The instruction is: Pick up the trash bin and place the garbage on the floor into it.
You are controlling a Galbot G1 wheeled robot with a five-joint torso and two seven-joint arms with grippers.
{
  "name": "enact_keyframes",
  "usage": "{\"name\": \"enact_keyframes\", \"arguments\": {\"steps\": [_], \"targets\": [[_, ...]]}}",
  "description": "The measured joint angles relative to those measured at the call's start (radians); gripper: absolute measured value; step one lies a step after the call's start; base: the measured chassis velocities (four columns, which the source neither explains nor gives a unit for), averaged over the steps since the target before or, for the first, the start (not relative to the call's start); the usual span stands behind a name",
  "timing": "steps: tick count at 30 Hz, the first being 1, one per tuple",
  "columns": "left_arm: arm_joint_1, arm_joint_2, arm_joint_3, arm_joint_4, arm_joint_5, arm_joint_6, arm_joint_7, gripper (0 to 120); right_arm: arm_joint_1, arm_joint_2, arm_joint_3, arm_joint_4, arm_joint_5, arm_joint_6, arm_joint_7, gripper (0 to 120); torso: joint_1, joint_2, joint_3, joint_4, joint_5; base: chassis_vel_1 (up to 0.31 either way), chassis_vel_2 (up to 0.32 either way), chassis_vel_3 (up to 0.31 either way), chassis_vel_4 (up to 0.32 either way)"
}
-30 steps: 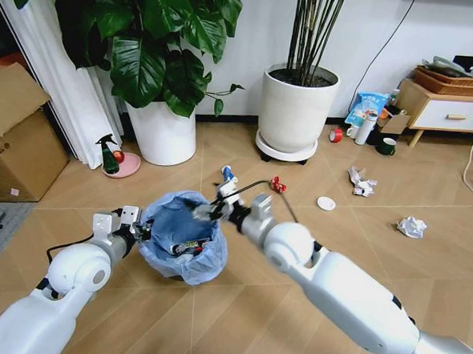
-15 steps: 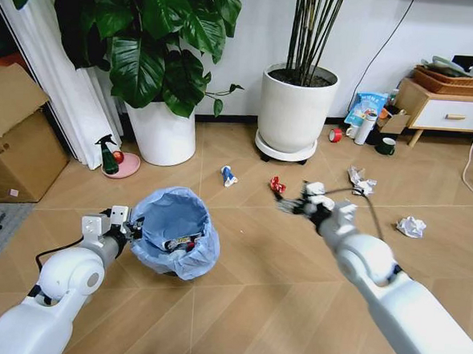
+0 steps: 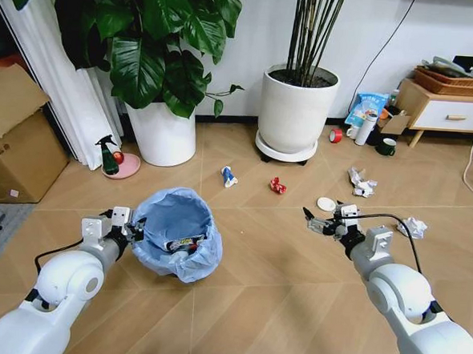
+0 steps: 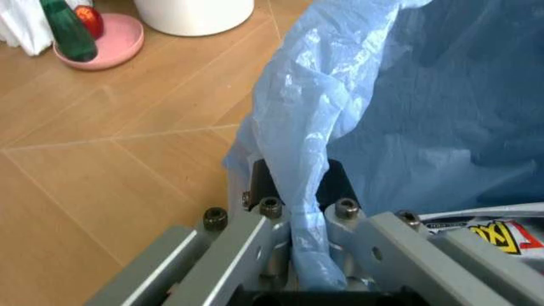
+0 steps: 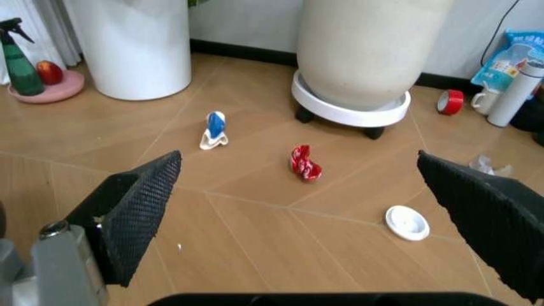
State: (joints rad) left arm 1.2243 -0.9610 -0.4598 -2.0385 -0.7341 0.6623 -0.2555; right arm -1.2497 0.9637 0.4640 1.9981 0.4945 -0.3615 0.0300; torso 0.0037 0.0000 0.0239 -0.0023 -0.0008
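Observation:
The trash bin [image 3: 175,236], a small dark bin lined with a crinkly light-blue bag, stands on the floor at front left with a wrapper [image 3: 186,243] inside. My left gripper [image 3: 129,228] is shut on its rim, and its fingers [image 4: 270,207] pinch the blue bag [image 4: 297,159]. My right gripper [image 3: 324,221] hangs open over the floor just in front of the white lid [image 3: 326,203]. Garbage lies beyond it: a red wrapper [image 3: 278,185], a blue-white wrapper [image 3: 228,176] and two paper wads [image 3: 361,182] [image 3: 412,227]. The right wrist view shows the red wrapper [image 5: 304,163] between the spread fingers [image 5: 140,204].
Two big white plant pots [image 3: 295,112] [image 3: 165,132] stand at the back wall. A spray bottle [image 3: 108,155] on a pink dish and a cardboard box [image 3: 14,139] are at the left. A red tape roll [image 3: 335,135], a blue snack bag [image 3: 367,107] and a low cabinet [image 3: 445,109] are at the right.
My right arm has swung from over the bin to the right and now hovers near the white lid. The left gripper keeps its hold on the bin, which has barely moved.

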Motion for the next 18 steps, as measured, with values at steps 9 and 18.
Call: {"name": "enact_keyframes", "arguments": {"steps": [9, 18], "targets": [[0.003, 0.005, 0.002, -0.006, 0.0, -0.002, 0.0, 0, -0.002, 0.004, -0.005, -0.003, -0.006, 0.002, -0.013, 100, 0.0, 0.0, 0.0, -0.0001, 0.0, -0.069, 0.061, 0.06, -0.074], [0.004, -0.001, 0.005, -0.007, 0.001, -0.003, 0.0, 0, 0.0, 0.01, -0.012, -0.011, -0.01, 0.012, -0.024, 100, 0.0, 0.0, 0.0, 0.0001, 0.0001, -0.051, 0.058, 0.058, -0.056]]}}
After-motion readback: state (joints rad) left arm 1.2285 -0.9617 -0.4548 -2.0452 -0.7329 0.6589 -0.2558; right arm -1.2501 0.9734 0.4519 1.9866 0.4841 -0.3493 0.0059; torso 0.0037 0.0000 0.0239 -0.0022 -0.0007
